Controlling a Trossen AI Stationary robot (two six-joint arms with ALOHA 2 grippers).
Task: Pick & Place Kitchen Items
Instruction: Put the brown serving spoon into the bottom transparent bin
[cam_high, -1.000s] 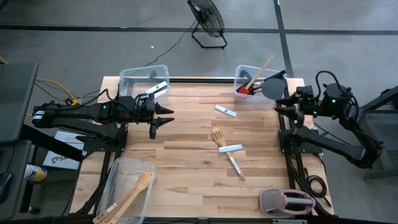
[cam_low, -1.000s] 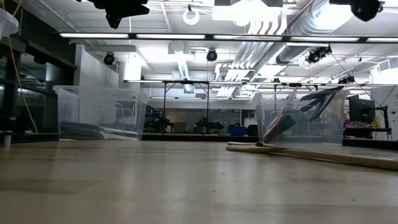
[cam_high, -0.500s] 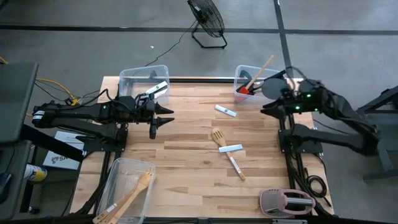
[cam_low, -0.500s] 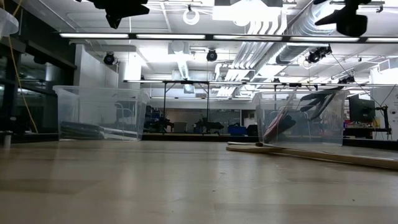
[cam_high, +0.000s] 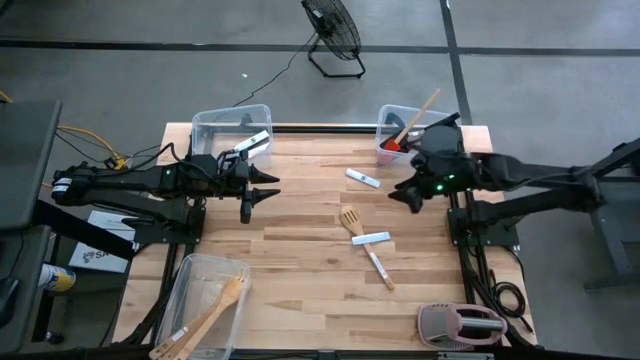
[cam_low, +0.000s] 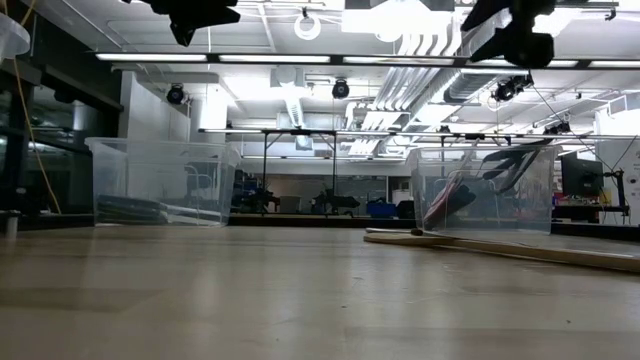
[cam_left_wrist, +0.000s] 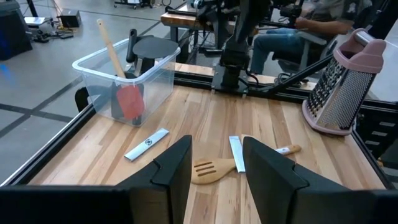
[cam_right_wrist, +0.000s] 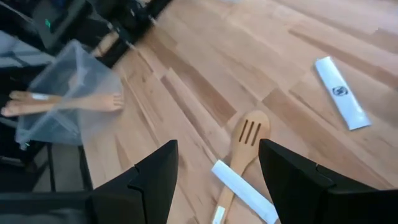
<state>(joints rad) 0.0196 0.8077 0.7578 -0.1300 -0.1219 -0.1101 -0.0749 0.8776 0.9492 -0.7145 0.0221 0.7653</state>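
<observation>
Wooden slotted turner (cam_high: 350, 220) and two flat white strips (cam_high: 371, 238) (cam_high: 362, 178) left mid-table, other utensils already binned in far-right bin (cam_high: 384, 123) and near-left bin (cam_high: 190, 285); right gripper (cam_high: 397, 194) above them, jaws apart, empty; left gripper (cam_high: 268, 186) likewise, waiting near far-left bin (cam_high: 215, 121).

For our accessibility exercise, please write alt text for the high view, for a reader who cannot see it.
Overhead view of a wooden table with two dark robot arms: the right gripper, jaws open and empty, reaches toward a wooden slotted turner and two flat white strips at the centre. The left gripper waits, open, at the left. Clear bins at the corners hold more utensils.
</observation>
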